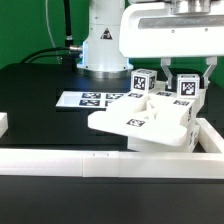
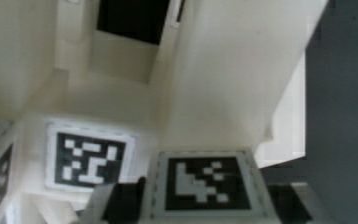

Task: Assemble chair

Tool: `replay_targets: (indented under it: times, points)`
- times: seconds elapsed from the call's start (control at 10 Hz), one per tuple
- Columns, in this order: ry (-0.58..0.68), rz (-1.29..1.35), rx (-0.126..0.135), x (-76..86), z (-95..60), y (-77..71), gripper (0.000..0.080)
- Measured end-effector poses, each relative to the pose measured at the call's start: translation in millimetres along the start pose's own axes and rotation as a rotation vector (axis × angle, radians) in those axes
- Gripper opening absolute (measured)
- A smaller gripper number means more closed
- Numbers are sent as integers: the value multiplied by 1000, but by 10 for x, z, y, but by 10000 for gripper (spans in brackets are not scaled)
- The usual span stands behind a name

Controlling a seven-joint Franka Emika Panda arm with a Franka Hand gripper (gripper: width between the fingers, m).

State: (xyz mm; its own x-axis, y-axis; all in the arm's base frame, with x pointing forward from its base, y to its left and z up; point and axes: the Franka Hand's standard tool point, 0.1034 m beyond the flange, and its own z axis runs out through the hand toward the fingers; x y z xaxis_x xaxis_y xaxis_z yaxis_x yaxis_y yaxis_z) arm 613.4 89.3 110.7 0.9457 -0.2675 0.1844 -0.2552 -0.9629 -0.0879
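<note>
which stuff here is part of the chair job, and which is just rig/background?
Job:
- chair assembly, white tagged parts joined near the border wall
- upright tagged pieces on top of it
- gripper, jaws down around the right-hand one of those pieces

Not job:
- marker board, flat on the table
- white border wall
- black table
- robot base

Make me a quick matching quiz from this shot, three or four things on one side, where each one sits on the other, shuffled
Things
1. marker board
2. chair
3. gripper
4. border wall

Places
A. long and low along the near table edge
B. lying flat on the black table, near the robot base
C. down at the chair's upright tagged pieces
D. in the corner on the exterior view's right

Pairs: 1-B, 2-D, 3-C, 4-A
</note>
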Motion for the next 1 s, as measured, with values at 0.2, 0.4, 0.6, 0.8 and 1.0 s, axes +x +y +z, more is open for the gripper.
replay_targets:
  times: [0.2,0.4,0.6,0.8,1.0]
  points:
    - [0,133,4,-2,1,-7,281]
    - [5,430,9,-59,10,-95,281]
    - [2,756,4,-98,17,-155,281]
    - [-13,975,-19,-85,20,-178,284]
    - [-14,878,-18,-83,17,-171,345]
